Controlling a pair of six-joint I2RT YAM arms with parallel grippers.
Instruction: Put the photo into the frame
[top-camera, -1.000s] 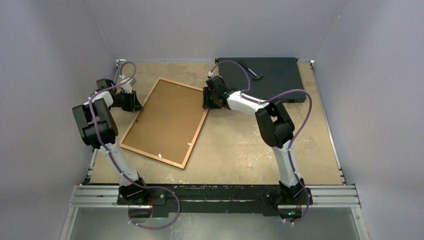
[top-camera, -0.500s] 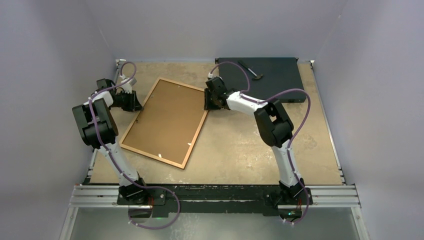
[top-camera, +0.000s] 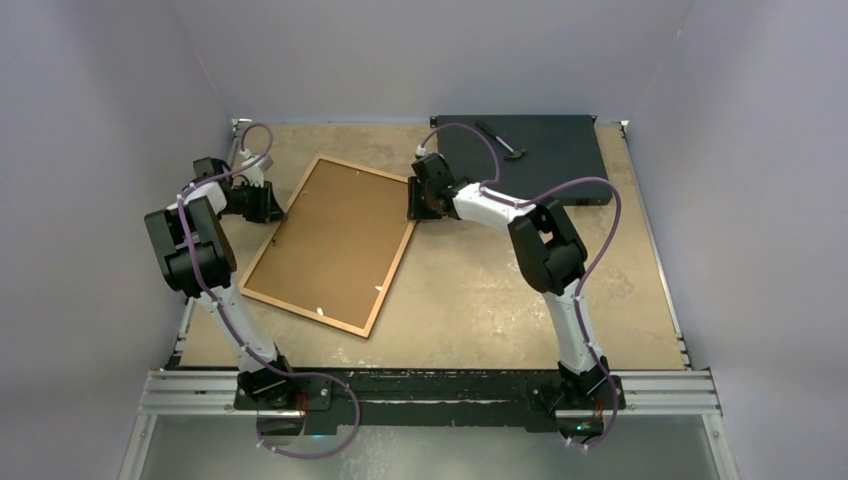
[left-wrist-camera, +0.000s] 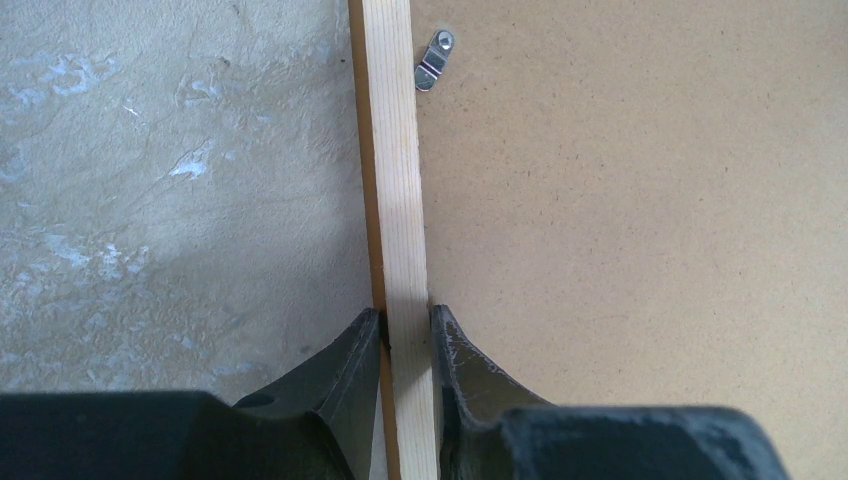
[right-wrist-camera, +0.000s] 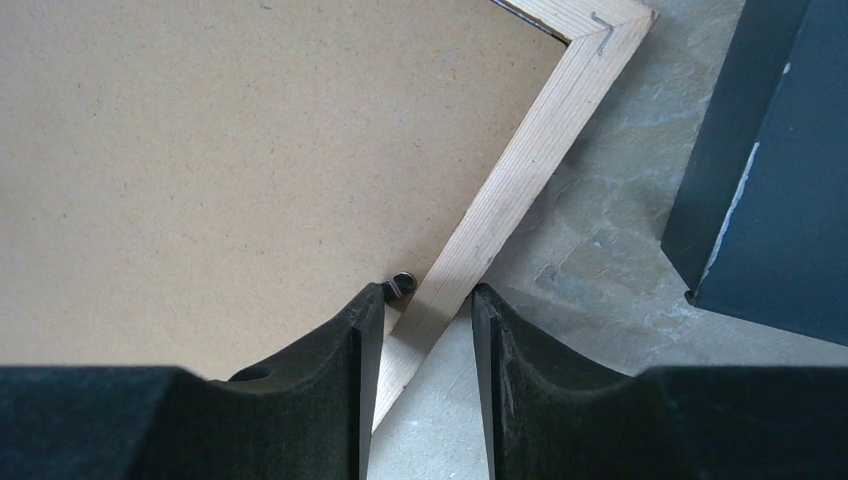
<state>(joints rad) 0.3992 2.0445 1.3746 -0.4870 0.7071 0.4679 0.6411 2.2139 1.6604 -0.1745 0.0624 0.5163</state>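
Left gripper (left-wrist-camera: 407, 335) is clamped on the frame (left-wrist-camera: 393, 180) at its left rail, one finger either side; right gripper (right-wrist-camera: 425, 300) straddles the opposite rail, part-open, gripping nothing; the frame lies back-up on the table (left-wrist-camera: 180, 200), holding a brown backing sheet (left-wrist-camera: 640, 220); a black box (right-wrist-camera: 780, 180) sits nearby.

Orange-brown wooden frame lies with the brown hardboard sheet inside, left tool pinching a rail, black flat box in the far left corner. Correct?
No. The top external view shows the black flat box in the far right corner. The orange-brown wooden frame, brown hardboard sheet and left tool are as stated.
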